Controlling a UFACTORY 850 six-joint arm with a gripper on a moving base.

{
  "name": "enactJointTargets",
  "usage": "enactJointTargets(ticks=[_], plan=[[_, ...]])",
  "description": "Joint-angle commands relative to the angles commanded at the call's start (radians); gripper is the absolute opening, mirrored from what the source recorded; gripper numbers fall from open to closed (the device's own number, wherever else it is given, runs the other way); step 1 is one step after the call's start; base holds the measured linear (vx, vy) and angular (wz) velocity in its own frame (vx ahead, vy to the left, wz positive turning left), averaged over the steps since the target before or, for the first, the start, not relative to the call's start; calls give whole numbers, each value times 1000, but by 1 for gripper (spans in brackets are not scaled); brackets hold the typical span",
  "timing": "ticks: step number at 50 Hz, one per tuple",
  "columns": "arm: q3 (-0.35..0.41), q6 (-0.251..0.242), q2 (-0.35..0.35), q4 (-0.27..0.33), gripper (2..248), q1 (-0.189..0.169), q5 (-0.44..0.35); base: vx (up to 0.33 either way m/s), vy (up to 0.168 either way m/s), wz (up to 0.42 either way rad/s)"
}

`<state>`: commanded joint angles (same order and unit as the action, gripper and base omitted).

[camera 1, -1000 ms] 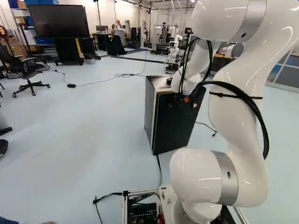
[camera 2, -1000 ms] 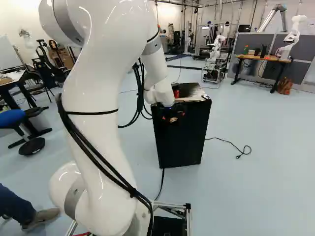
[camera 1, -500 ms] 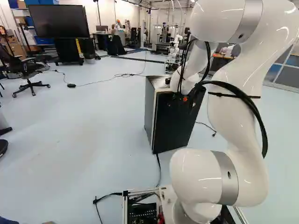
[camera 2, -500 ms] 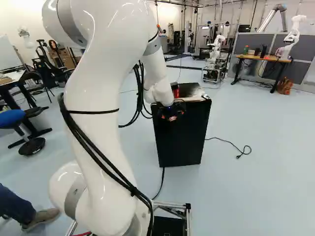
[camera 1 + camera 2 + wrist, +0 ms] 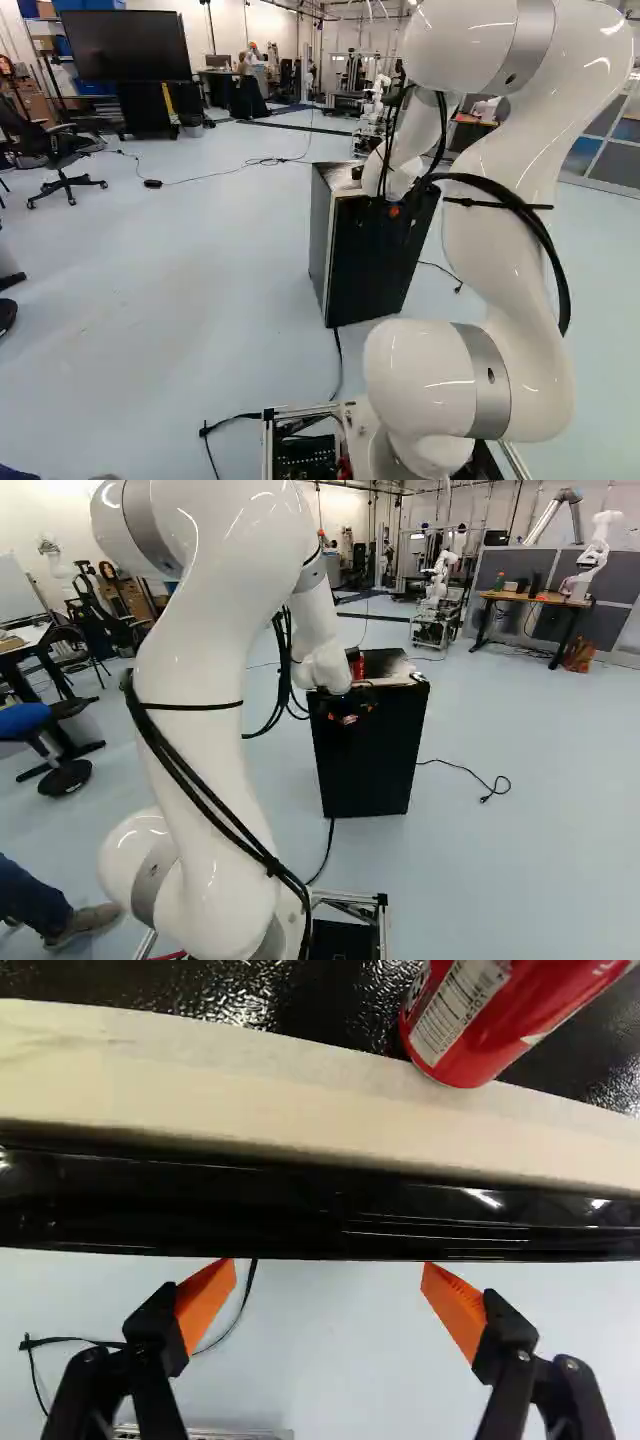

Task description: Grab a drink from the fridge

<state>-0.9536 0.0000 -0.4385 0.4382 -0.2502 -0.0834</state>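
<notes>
Item, one red can (image 5: 495, 1010), taken as the drink: printed metal wall, pale label panel, lower rim by the pale strip (image 5: 300, 1090) along the near edge of the top of the fridge (image 5: 365, 770); position, on that top, at one o'clock from the gripper (image 5: 330, 1280), twelve being straight ahead of the base. Item, hazard to the can: a knock or a jolt to the cabinet could tip it over the near edge, the cause being its place so close to that edge. Item, the black lip (image 5: 300, 1200), at twelve from the gripper: orange pads (image 5: 205, 1300) could strike it on a straight advance; how near they are in depth, cannot tell. Item, the gripper: spread wide, nothing between its fingers. Item, the fridge, about twelve from the base: front apparently closed, contents unseen; should an inside drink be wanted, a pull on the door could slip or rock the cabinet, for want of a firm hold. Item, black cables (image 5: 506, 192) along the arm (image 5: 215, 680): slack loops, liable to snag on a cabinet corner.
</notes>
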Motion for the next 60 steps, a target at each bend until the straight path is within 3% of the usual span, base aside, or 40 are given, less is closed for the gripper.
enactJointTargets(ticks=[24,47,60], plan=[[45,0,34,0,247,-5,-7,0,0,0],[160,0,123,0,247,-15,-90,0,0,0],[174,0,134,0,247,-16,-120,0,0,0]])
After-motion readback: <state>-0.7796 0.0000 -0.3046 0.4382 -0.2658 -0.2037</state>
